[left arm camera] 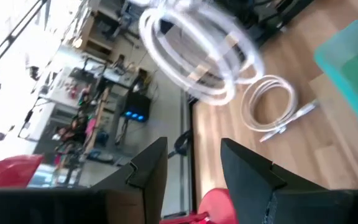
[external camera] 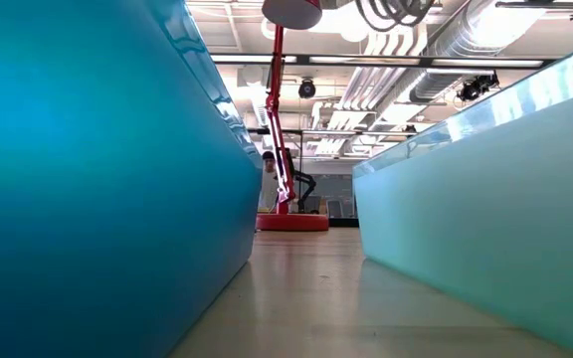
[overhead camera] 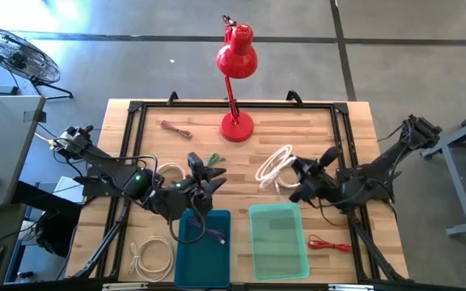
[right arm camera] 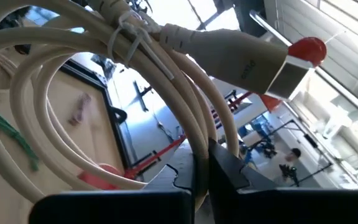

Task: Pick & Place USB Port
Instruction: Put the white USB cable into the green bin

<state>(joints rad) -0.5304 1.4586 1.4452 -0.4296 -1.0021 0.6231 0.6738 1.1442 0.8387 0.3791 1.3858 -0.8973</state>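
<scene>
The right gripper (overhead camera: 304, 179) is clamped on a coiled white USB cable (overhead camera: 274, 168) and holds it lifted over the bench (overhead camera: 354, 129), to the right of the middle. In the right wrist view the two dark fingers (right arm camera: 225, 171) are pressed together on the loops of this cable (right arm camera: 166, 81), and its pale plug with a metal end (right arm camera: 263, 62) points away from the gripper. A thin tie keeps the loops together.

The left gripper (overhead camera: 205, 178) is near the middle of the bench, just above the far edge of the blue bin (overhead camera: 203, 255). Its fingers (left arm camera: 151, 171) stand apart with nothing between them. The left wrist view looks across at the lifted white cable (left arm camera: 194, 59) and at a second white cable (left arm camera: 272, 109) lying flat on the wood.

The light green bin (overhead camera: 278, 240) stands just beside the blue bin, on its right, under and in front of the right gripper. A dark cable (overhead camera: 214, 235) lies inside the blue bin. One more white cable (overhead camera: 152, 257) lies on the bench to the left of the blue bin, and a thin red cable (overhead camera: 328, 242) lies to the right of the green bin. A green cable (overhead camera: 213, 159) is near the left gripper. A reddish cable (overhead camera: 176, 128) is at the far left part of the bench. The red lamp (overhead camera: 235, 69) stands at the far edge, in the middle.
</scene>
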